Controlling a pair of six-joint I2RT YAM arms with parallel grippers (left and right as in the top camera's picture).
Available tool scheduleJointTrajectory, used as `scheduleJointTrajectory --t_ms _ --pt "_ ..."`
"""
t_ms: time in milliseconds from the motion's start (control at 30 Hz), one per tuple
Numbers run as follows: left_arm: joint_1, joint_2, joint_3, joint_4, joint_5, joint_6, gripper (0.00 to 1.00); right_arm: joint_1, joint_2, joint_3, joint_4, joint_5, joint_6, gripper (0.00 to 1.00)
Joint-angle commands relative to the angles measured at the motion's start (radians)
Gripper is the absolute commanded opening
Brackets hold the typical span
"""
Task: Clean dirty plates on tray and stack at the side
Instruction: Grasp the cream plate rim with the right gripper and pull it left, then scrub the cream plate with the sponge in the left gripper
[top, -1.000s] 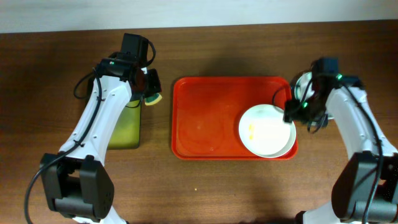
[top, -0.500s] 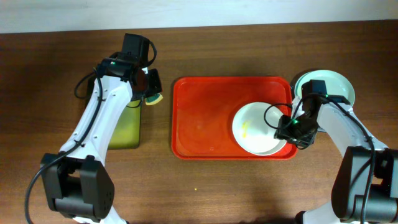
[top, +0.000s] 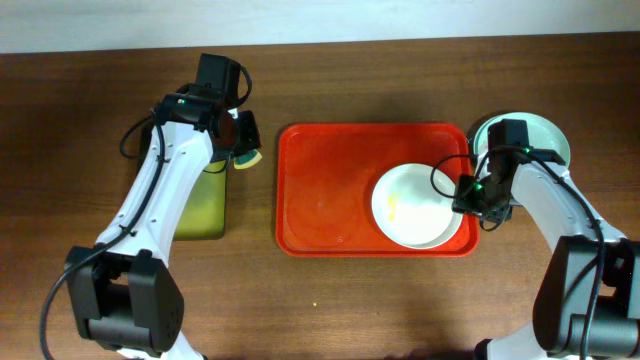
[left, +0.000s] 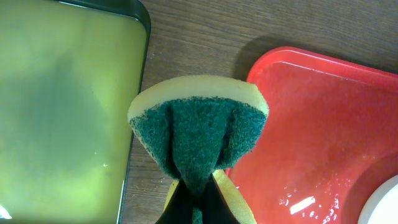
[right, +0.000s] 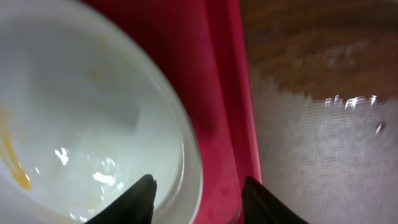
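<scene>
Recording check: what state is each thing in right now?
Round white plate: on the tray, yellow-smeared.
Pale green round plate: on the table, off the tray.
Red rectangular plastic tray: holds one plate.
Yellow-and-green sponge: folded, pinched by left gripper.
Right gripper: open, fingers straddling white plate's rim.

Round white plate (top: 410, 205) in large red plastic tray (top: 330, 200), right end — round pale-green plate (top: 547, 132) on wooden table (top: 400, 300) beside that rim.

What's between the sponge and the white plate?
Between sponge and plate there is only a strip of table, then bare red tray floor. The overhead view shows it.
</scene>
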Motion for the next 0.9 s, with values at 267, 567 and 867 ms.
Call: scheduleJointTrajectory --t_ms 267,567,867 --pt "-0.004 -0.005 0.006 0.002 0.004 0.016 0.00 0.011 0.064 -0.119 0.189 -0.132 0.061 0.39" --pt "0.128 -0.005 0.006 0.009 -0.107 -0.055 0.00 0.327 0.133 -0.119 0.410 -0.119 0.262 0.13" --pt "0.266 0.113 -0.193 0.198 -0.050 -0.051 0.00 0.392 0.133 -0.119 0.483 -0.036 0.262 0.14"
